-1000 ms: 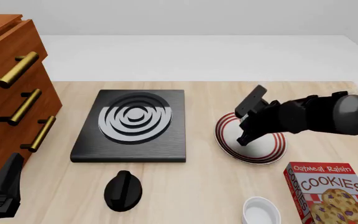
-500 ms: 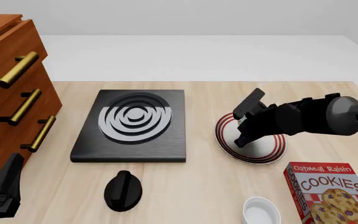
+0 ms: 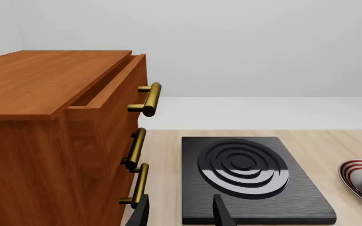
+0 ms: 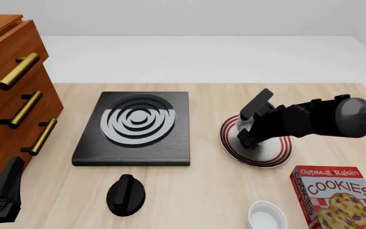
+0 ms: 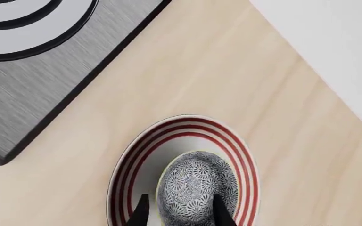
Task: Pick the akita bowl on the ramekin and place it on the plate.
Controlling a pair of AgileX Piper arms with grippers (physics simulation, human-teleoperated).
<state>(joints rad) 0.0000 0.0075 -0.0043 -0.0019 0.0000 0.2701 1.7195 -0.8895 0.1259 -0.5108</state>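
Right wrist view looks down on the small round akita bowl (image 5: 197, 188) with its grey-white speckled inside, sitting on the round white plate (image 5: 130, 165) ringed in red. The right gripper (image 5: 179, 209) has its two dark fingertips (image 5: 141, 212) spread apart, one at each side of the bowl's rim; whether they touch it cannot be told.

From the front view, the right gripper (image 4: 249, 137) hangs over the plate (image 4: 283, 152), hiding most of the bowl. The plate lies just beside the black square stove slab (image 4: 135, 129), on the light wooden table (image 4: 202, 191). A small plain white ramekin (image 4: 266, 215) stands well apart from the plate, toward the camera, just beside a red box of oatmeal raisin cookies (image 4: 335, 195). A black knob (image 4: 126, 194) lies on the near side of the slab.

The left gripper (image 3: 179, 214), fingers parted and holding nothing, sits near the brown wooden drawer cabinet (image 3: 49, 141) with brass handles.
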